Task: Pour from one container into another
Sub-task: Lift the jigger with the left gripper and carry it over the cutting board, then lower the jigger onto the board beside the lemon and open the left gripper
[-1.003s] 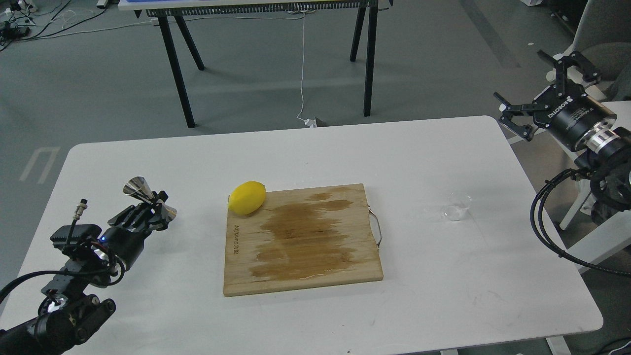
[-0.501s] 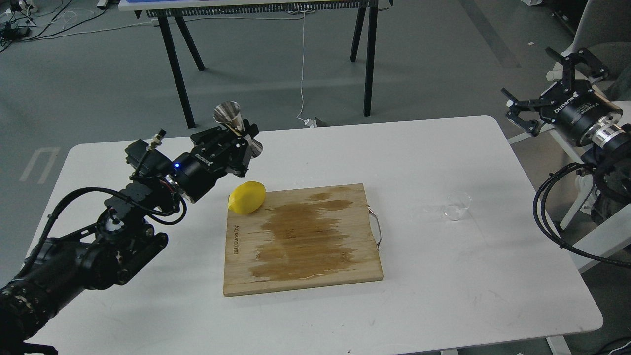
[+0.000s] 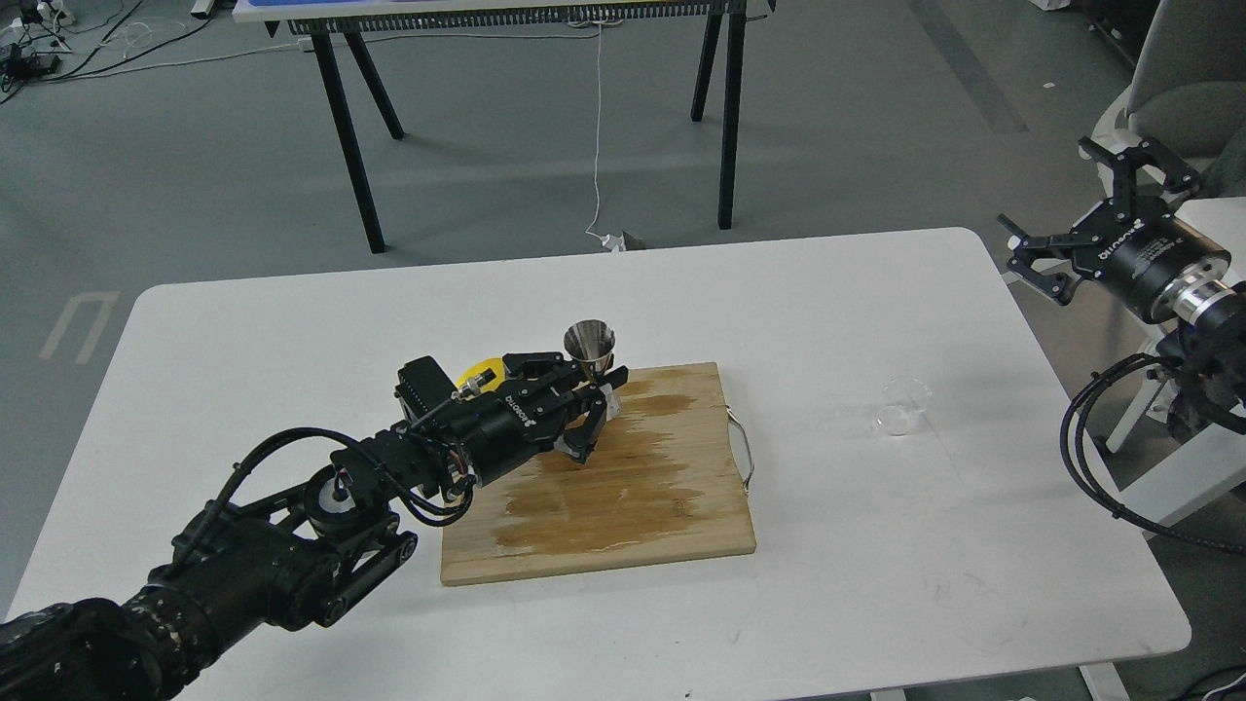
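My left gripper (image 3: 588, 394) reaches well above the cutting board from its left side, clamping the jigger (image 3: 590, 349) upright. My right gripper (image 3: 1090, 209) hangs spread wide beyond the table's (image 3: 876, 584) far right corner.

Upright steel jigger (image 3: 590, 348), clear cup (image 3: 902, 406) apart

Both arms are black, made of thick round parts joined together. Looping black cables run along them. The left gripper (image 3: 596, 409) has white letters on its round body. The right gripper (image 3: 1095, 209) has thin black fingers, white letters too, and a shiny silver ring behind it.
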`<state>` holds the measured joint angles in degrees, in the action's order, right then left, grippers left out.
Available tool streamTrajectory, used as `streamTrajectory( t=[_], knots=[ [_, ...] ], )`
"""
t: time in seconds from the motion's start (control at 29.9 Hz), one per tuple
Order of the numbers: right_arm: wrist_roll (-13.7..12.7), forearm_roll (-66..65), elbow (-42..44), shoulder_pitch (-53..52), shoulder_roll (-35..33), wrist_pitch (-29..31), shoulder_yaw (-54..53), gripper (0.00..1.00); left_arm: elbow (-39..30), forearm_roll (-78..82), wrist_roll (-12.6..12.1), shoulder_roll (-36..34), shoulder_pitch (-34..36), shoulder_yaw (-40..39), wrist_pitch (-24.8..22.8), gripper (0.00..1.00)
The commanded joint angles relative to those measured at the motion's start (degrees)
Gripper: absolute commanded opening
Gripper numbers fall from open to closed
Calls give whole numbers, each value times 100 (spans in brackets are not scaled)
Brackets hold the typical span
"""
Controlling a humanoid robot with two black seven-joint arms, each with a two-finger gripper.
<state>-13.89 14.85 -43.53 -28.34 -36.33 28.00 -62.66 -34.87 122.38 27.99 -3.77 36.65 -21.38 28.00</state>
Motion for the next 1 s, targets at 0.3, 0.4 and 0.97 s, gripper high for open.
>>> streamTrajectory(
  t=[0.3, 0.4, 0.97],
  knots=[
    [9, 1, 64, 303, 153, 0, -18, 99, 595, -12, 1, 377, -149, 99, 0, 6],
    [9, 1, 64, 303, 153, 0, -18, 99, 875, -12, 1, 377, -158, 117, 0, 8],
    [9, 1, 64, 303, 153, 0, -18, 99, 947, -38, 1, 377, -281, 205, 0, 27]
  ],
)
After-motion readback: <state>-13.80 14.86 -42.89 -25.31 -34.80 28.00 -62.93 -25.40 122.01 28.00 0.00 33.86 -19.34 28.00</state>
